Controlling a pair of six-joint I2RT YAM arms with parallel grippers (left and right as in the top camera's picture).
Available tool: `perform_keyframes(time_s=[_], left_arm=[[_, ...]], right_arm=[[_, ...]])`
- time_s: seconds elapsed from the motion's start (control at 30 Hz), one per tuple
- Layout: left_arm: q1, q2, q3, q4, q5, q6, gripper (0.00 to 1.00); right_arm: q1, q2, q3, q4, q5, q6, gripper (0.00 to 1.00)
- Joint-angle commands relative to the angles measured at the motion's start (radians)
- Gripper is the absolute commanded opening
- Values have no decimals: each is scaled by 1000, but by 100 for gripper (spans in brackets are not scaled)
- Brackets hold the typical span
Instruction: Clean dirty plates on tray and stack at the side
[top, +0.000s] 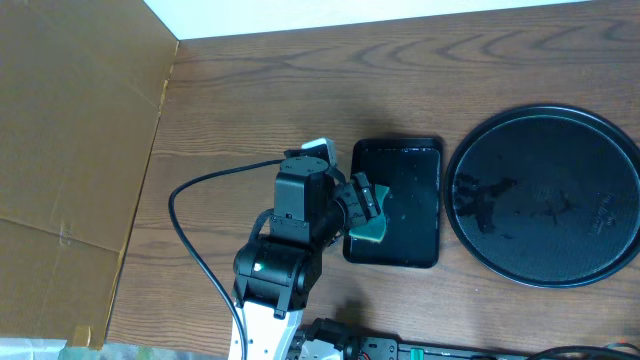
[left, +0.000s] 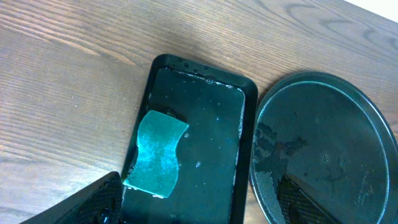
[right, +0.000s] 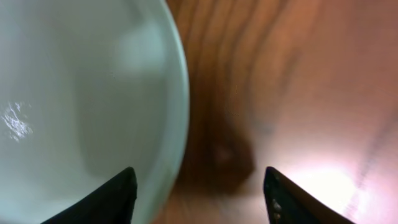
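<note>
The large round black tray (top: 545, 270) lies at the right, wet and with no plate on it; it also shows in the left wrist view (left: 273, 106). My left gripper (top: 366, 203) (left: 199, 211) is open and empty over the near end of the small tray. One glossy white plate (right: 74, 93) fills the left of the blurred right wrist view, lying on the wooden table. My right gripper (right: 199, 180) is open, its left finger over the plate's rim and its right finger over bare wood. No plates show in the overhead view.
A small rectangular black tray (top: 400, 160) (left: 205, 81), wet inside, lies left of the round tray and holds a teal sponge (top: 368, 232) (left: 158, 152). A cardboard sheet (top: 70, 150) covers the left side. A black cable (top: 190, 230) loops beside the left arm.
</note>
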Motion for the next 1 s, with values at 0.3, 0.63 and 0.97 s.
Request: perform_keyframes(time_s=[0.3, 0.63, 0.97], left_arm=[[3, 4, 22, 0, -5, 2, 80], [3, 4, 22, 0, -5, 2, 80], [3, 4, 22, 0, -5, 2, 80]], right_arm=[[2, 60, 5, -26, -47, 2, 5], [-5, -87, 5, -91, -85, 3, 1], [14, -356, 5, -260, -132, 3, 1]])
